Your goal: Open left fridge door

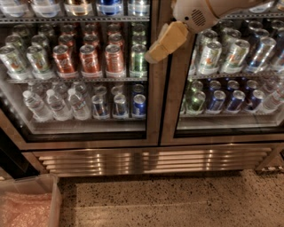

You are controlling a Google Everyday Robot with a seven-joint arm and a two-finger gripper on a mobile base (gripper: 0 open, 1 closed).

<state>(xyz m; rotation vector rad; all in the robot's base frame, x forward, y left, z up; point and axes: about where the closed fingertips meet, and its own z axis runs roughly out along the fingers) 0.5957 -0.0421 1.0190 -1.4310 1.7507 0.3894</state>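
Camera view looks down on the fridge (151, 160), a broad stainless steel cooler with a louvred base grille. The left fridge door (154, 104) is a tall glass pane in a brushed steel frame; it sits shut, flush with the matching right door (171, 111). Behind its glass, red soda cans (90, 60) stand in rows on a wire shelf, with clear ribbed water bottles (57, 104) on the shelf below. The gripper (166, 42), a blocky tan piece on a rounded white arm (208, 11), hangs tilted in front of that door's right-hand frame, level with the red cans. Whether its grip is spread or pressed together cannot be told. Below the door lies speckled terrazzo floor (177, 201), and at lower left a translucent bin (55, 201) holds crinkled pink plastic.
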